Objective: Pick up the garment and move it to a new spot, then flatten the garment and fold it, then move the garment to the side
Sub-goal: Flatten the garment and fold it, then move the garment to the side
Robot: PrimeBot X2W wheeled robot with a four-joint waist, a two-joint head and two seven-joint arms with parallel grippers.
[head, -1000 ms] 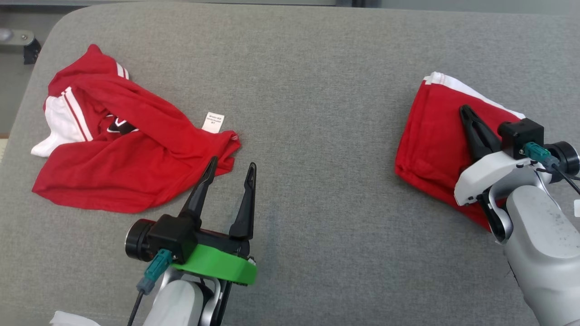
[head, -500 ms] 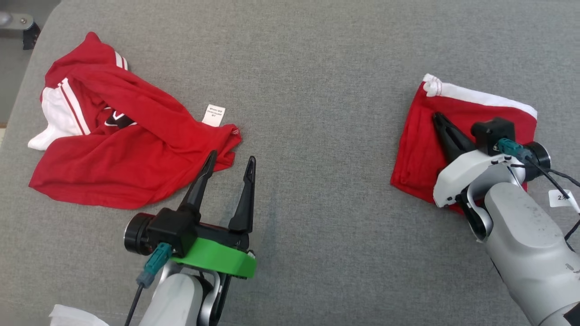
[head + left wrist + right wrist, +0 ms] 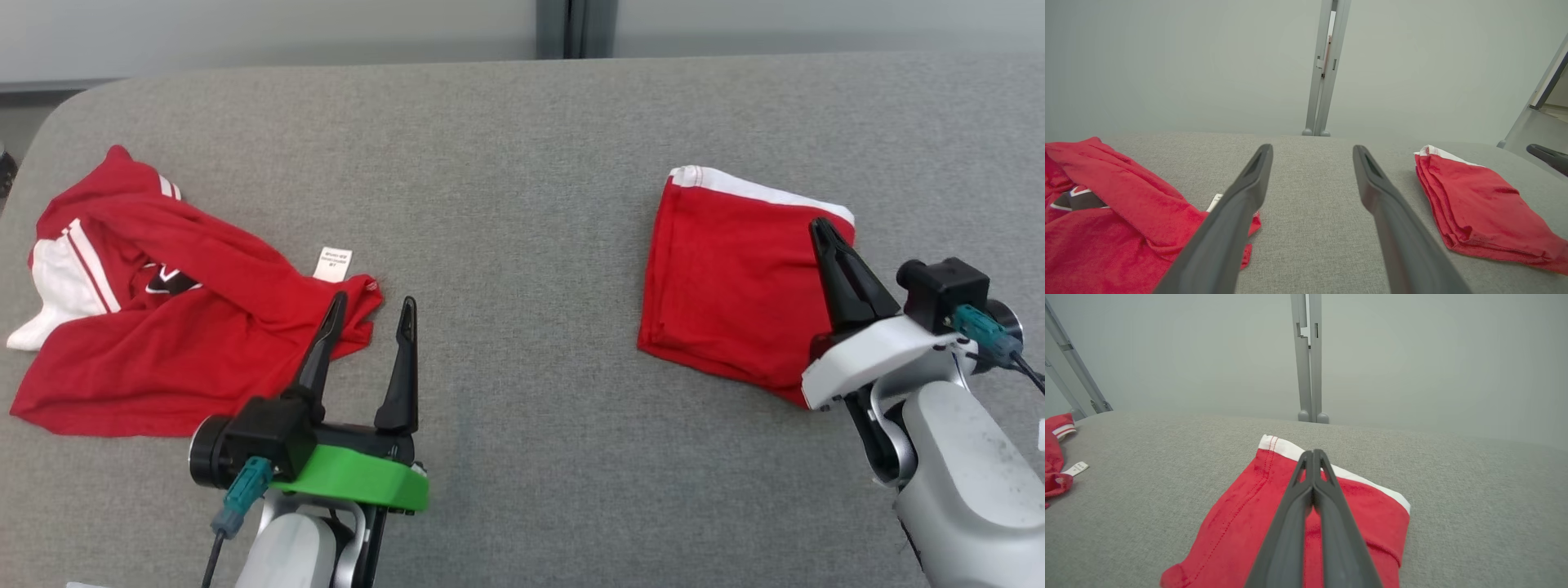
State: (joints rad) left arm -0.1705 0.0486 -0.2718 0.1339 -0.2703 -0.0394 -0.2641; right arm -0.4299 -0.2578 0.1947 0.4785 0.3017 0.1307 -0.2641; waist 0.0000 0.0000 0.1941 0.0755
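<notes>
Reaching over folded garment (image 3: 727, 278), R gripper (image 3: 819, 224) jaws together; L gripper (image 3: 371, 302) jaws apart by crumpled shirt (image 3: 163, 343).

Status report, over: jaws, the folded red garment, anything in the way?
Left jaws open, empty, by corner of crumpled red shirt. Right jaws shut, empty, over folded red garment. Nothing blocking.

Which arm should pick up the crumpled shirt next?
Left, probably. The left gripper is open, with its fingertips right at the near corner of the crumpled shirt. The right gripper is shut over the folded garment, well off to the other side.
</notes>
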